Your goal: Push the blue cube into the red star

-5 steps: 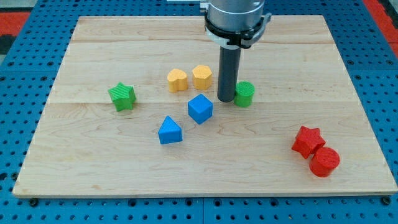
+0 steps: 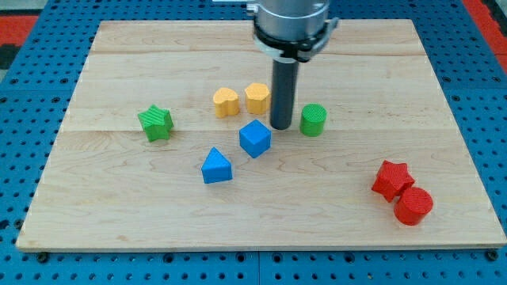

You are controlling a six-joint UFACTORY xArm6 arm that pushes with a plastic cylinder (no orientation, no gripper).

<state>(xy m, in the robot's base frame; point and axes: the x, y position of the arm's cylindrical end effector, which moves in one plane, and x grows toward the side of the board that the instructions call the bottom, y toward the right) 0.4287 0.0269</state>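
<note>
Tip beside the blue cube, ahead of the push toward the red star.

Tip (image 2: 281,127) set on the board at roughly 1 o'clock from the blue cube (image 2: 255,138), near it but apart; no contact visible. Red star (image 2: 391,179) well apart, at about 4 o'clock from the cube, touching a red cylinder (image 2: 413,206). Push line therefore running from 10 o'clock toward 4 o'clock, probably calling for a tip position at the cube's 10 o'clock side first. Green cylinder (image 2: 313,119) just beside the tip at 3 o'clock, yellow block (image 2: 257,98) at 11 o'clock. No jaws on this rod: nothing spread, pressed or pinched.
</note>
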